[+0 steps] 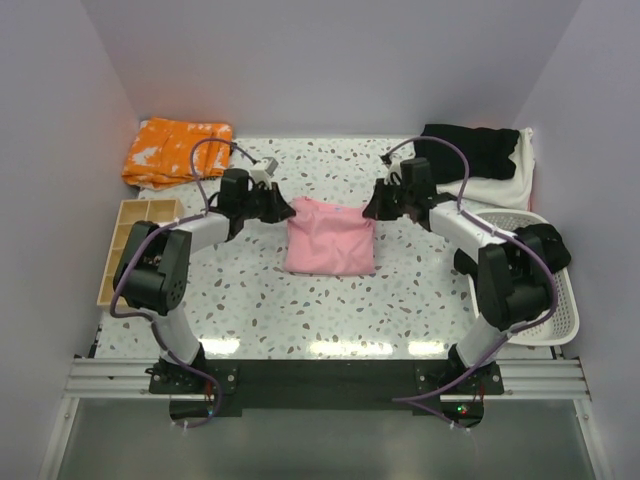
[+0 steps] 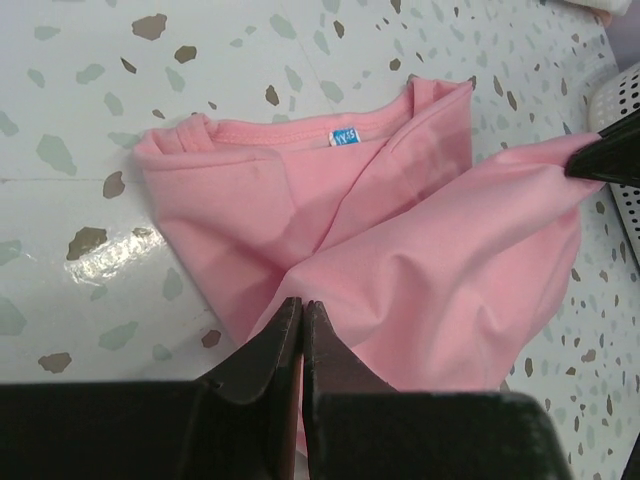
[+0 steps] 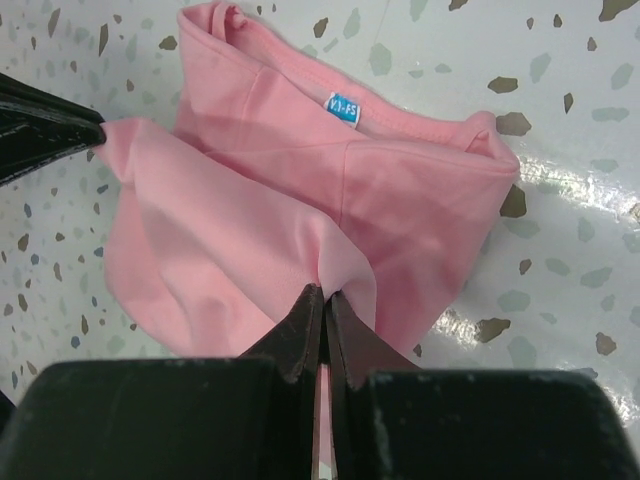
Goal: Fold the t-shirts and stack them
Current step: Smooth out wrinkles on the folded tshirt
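Top external view: the speckled table (image 1: 330,320) carries the pink t-shirt (image 1: 330,245) at its centre, partly folded, between the two arms. A black t-shirt (image 1: 470,148) and an off-white t-shirt (image 1: 500,185) lie touching at the far right corner, well apart from the pink one. A white basket (image 1: 565,300) sits at the right edge. The left gripper (image 2: 302,318) pinches the pink fabric's left edge with its jaws closed. The right gripper (image 3: 325,303) pinches the right edge likewise. A blue label (image 2: 345,137) shows at the collar.
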Controlling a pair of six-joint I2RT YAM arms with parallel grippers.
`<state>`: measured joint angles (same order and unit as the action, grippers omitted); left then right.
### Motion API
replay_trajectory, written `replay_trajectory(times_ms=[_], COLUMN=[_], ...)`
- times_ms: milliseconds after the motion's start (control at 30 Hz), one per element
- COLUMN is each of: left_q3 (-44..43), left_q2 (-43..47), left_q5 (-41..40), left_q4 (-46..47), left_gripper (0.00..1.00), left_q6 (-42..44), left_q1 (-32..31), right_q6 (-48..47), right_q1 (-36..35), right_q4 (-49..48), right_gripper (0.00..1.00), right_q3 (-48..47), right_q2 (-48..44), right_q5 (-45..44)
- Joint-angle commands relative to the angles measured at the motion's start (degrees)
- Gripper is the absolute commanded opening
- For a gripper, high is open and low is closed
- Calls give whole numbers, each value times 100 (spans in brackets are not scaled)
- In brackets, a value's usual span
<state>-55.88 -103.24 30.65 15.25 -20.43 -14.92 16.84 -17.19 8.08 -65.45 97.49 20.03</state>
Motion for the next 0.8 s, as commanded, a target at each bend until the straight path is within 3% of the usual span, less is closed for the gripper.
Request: replay_trajectory(times_ms=[0, 233, 767], left_q3=[-388, -643, -2532], left_q2=[331, 147, -2067], left_q5=[213, 336, 1294], left_q4=[84, 286, 1243], left_gripper=[0, 0, 0], left_q6=[56, 30, -620], left_q1=[164, 331, 481], right_q6=[-93, -111, -84], right_q1=[49, 119, 269], right_q4=[-87, -157, -877], right_gripper=[0, 0, 0], right_q3=[103, 164, -706], right_q2=[-354, -407, 771], right_q5=[-254, -719, -1519])
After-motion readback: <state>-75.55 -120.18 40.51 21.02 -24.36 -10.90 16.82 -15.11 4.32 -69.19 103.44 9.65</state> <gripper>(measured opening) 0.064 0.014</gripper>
